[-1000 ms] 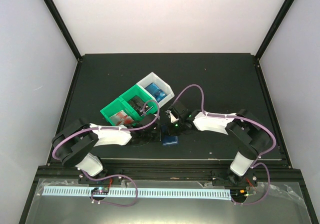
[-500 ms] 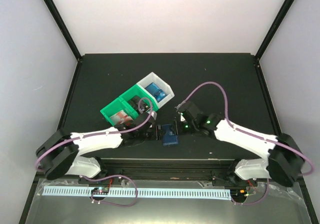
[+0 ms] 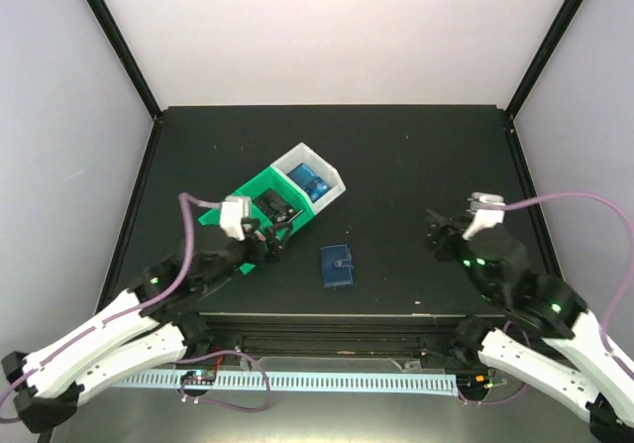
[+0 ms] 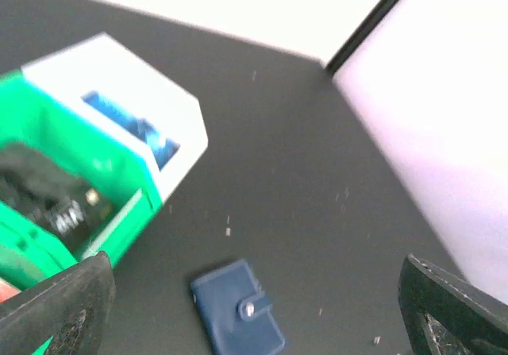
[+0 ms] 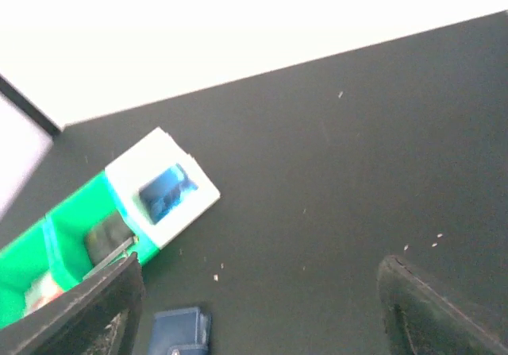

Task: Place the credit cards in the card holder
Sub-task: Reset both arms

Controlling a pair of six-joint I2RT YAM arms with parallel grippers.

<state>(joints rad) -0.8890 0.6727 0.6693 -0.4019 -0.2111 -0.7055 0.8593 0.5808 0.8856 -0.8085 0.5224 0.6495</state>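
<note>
The card holder [image 3: 336, 266], dark blue with its clasp tab shut, lies flat on the black table, also seen in the left wrist view [image 4: 238, 307] and the right wrist view [image 5: 181, 333]. Other things sit in bins: blue ones [image 3: 309, 183] [image 5: 163, 192] in the white bin [image 3: 322, 166], black ones [image 3: 272, 205] [image 4: 48, 200] in the green bin [image 3: 253, 187], red-and-white ones [image 5: 40, 291] in the green bin's near compartment. My left gripper [image 3: 265, 245] [image 4: 255, 295] hangs open, left of the holder. My right gripper [image 3: 434, 227] [image 5: 262, 307] hangs open, well to its right. Neither holds anything.
The white and green bins stand joined in a diagonal row behind and left of the card holder. Black frame posts [image 3: 114, 37] rise at the table's back corners, with pale walls around. A raised black rail [image 3: 376, 321] runs along the near edge.
Both arms have pulled back from the card holder and risen, the left to the left, the right to the right. Both grippers have opened. The holder stays on the table.
</note>
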